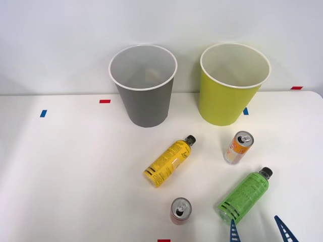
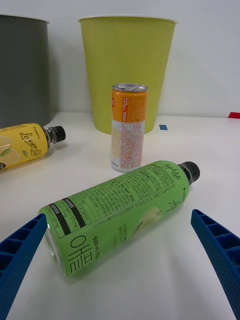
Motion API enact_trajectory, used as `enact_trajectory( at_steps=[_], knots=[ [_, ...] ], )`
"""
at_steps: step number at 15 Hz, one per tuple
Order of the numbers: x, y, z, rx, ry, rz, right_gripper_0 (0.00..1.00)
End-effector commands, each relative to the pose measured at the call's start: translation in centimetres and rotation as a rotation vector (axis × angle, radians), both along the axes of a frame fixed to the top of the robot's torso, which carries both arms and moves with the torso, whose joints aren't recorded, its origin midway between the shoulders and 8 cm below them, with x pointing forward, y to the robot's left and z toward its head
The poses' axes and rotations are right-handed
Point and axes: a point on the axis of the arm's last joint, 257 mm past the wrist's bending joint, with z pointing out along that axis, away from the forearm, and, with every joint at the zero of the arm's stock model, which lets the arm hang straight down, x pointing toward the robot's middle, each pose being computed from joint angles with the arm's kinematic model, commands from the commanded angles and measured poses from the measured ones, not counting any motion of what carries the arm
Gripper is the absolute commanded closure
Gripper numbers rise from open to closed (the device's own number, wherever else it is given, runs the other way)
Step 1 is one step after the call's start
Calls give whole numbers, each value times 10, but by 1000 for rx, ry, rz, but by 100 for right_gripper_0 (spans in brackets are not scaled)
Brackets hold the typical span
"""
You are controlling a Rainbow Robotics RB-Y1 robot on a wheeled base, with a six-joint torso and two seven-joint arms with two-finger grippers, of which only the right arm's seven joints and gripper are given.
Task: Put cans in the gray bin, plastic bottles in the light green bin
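White table (image 1: 75, 166) all the way across, plain pale wall (image 1: 60, 40) behind it, and a scatter of tape marks on the tabletop: a blue one (image 1: 43, 113) far left, a red one (image 1: 105, 101) by the gray bin, another red (image 1: 297, 87) at the far right edge, one more red (image 1: 163, 240) at the near edge. Back row, the gray bin (image 1: 145, 96) on the left and the light green bin (image 1: 230, 88) to its right, both upright, standing apart, a blue tape (image 1: 246, 111) peeking out beside the green one. In front, the yellow bottle (image 1: 169, 162) lies on its side, cap toward the bins. The orange-and-white can (image 1: 238, 147) stands upright just before the light green bin. The red can (image 1: 180, 210) stands near the front edge. And the green bottle (image 1: 245, 196) lies on its side, cap pointing back and right. Here's the right gripper (image 1: 259, 231) low at the front edge, blue fingers (image 2: 17, 255) spread wide, holding nothing, with the base end of the green bottle lying beyond their tips, the left finger short of it and above it, the right one clear of it
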Motion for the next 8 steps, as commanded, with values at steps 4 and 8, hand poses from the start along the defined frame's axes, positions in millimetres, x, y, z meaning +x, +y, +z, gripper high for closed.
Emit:
enact_trajectory(
  at_steps=[4, 8],
  knots=[
    [0, 0, 0, 0, 0, 0, 0],
    [0, 0, 0, 0, 0, 0, 0]
  ],
)
